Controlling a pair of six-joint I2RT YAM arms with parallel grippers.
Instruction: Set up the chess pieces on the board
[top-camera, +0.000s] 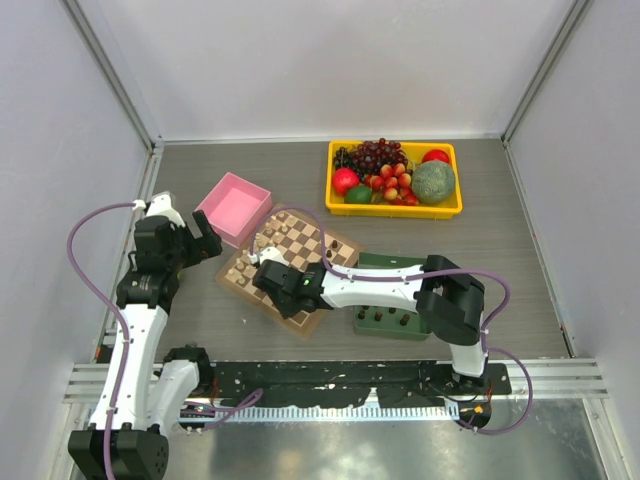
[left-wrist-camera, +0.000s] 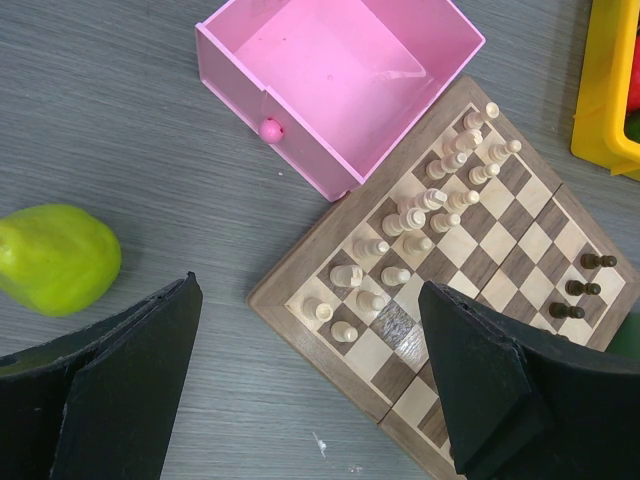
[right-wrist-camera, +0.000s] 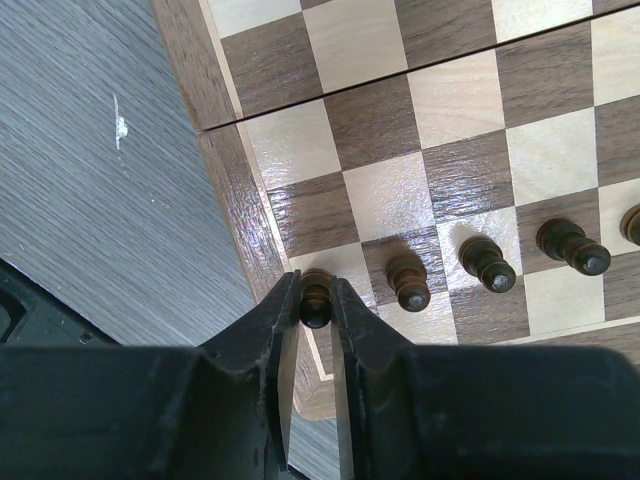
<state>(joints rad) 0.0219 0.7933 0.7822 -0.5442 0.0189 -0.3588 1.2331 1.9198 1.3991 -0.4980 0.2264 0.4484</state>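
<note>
Right, the right gripper (right-wrist-camera: 318, 300) is pinched almost closed on one tiny dark brown wooden chess piece (right-wrist-camera: 317, 303). Its long axis runs roughly in line with the fingers, over the end square by the border of the flat checkered tan-and-brown wooden chessboard (right-wrist-camera: 450, 110); can't tell if the base touches. Three more dark pieces (right-wrist-camera: 408, 282) stand in a row just beside the right-hand finger, so I'd release straight down with no sideways drift. The left gripper (left-wrist-camera: 310, 300) hangs wide open and empty by the cream-coloured wooden pieces (left-wrist-camera: 420, 215), so the right arm is nearer.
</note>
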